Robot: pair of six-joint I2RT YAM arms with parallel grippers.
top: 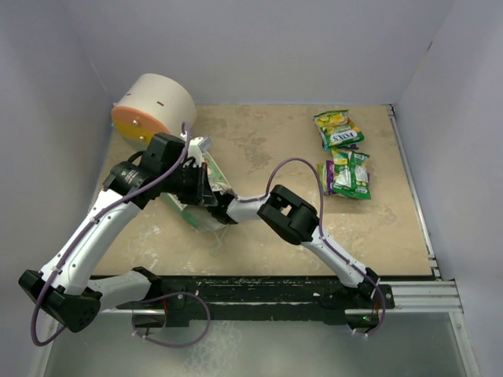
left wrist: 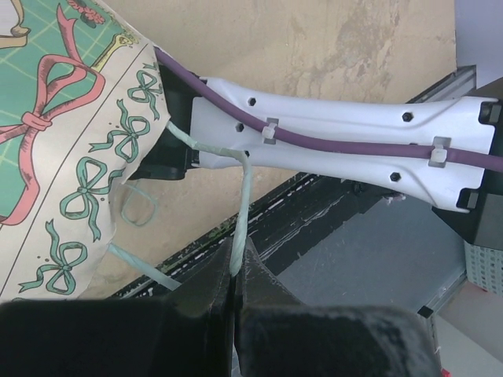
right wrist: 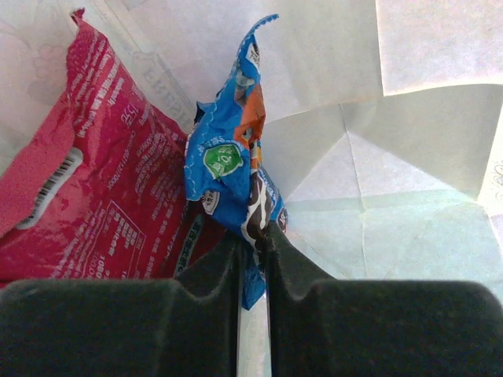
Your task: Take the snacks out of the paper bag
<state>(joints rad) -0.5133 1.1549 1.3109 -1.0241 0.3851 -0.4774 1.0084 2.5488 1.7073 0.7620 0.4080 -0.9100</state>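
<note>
The green paper bag (top: 206, 188) lies on its side at the table's left, its ribbon-printed cream front (left wrist: 71, 181) at the left of the left wrist view. My left gripper (left wrist: 237, 263) is shut on the bag's pale string handle (left wrist: 244, 196). My right gripper (right wrist: 253, 239) is inside the bag's pale interior (right wrist: 393, 157), shut on a blue snack packet (right wrist: 232, 169). A pink-red packet (right wrist: 94, 181) lies beside it in the bag. Out on the table at the right lie a green-yellow FOX'S packet (top: 338, 128) and green-white and purple packets (top: 347, 174).
A big cream cylinder with an orange face (top: 153, 107) stands at the back left, just behind the bag. White walls enclose the table on three sides. A black rail (top: 259, 290) runs along the near edge.
</note>
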